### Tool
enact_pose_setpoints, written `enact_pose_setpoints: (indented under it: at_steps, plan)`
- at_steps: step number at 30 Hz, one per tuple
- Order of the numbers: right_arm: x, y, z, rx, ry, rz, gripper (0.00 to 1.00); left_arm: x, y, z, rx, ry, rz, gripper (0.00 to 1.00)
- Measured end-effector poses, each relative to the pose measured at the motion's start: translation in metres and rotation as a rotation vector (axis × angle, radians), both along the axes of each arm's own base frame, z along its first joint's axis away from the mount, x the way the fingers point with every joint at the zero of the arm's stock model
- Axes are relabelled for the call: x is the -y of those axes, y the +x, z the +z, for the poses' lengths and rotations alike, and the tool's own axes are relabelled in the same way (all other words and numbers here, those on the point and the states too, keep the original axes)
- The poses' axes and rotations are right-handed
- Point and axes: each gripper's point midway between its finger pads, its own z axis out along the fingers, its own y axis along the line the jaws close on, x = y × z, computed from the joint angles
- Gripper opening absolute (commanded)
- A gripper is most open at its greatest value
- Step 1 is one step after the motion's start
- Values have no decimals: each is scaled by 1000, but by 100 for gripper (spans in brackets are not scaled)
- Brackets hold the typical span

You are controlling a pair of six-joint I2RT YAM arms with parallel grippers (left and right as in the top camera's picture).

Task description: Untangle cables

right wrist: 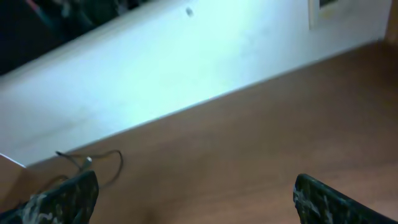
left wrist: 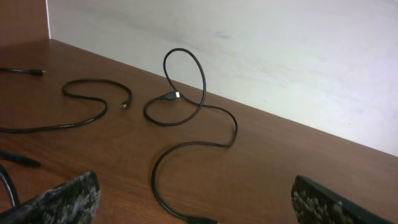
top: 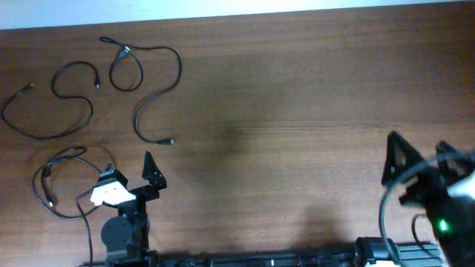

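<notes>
Wooden table (top: 297,111), looped cable (top: 179,70) and wavy cable (top: 87,111) lying apart at far left, third cable (top: 35,182) curled just beside left gripper (top: 128,167), jaws wide, empty, right gripper (top: 419,148) well apart, likewise gaping, empty

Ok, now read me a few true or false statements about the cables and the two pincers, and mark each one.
1. The thin black cables all lie on the left part of the brown wooden table. True.
2. The left pincer is shut on a cable. False: it is open and holds nothing.
3. The looped black cable crosses over itself near one plug end. True.
4. The right pincer is gripping a cable. False: it is open over bare wood, far from any cable.
</notes>
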Motion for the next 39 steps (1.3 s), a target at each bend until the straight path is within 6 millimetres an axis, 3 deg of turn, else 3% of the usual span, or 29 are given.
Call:
enact_pose_setpoints:
  at_steps: [5, 13, 18, 26, 32, 35, 39]
  plan:
    - [-4, -37, 16, 126, -12, 0, 99, 0, 0, 0, 1, 0, 0, 99]
    - [-6, -57, 16, 163, -16, 0, 99, 0, 0, 0, 1, 0, 0, 99]
    - [-3, -64, -8, 117, -17, -18, 99, 0, 0, 0, 1, 0, 0, 99]
    - [-9, -17, -24, 289, -142, 56, 98, 0, 0, 0, 1, 0, 0, 99]
    - [-14, 16, -66, 428, -202, 98, 98, 0, 0, 0, 1, 0, 0, 99]
    - [-16, 37, -105, 391, -196, 122, 99, 0, 0, 0, 1, 0, 0, 99]
    - [-17, 52, -137, 356, -188, 123, 98, 0, 0, 0, 1, 0, 0, 99]
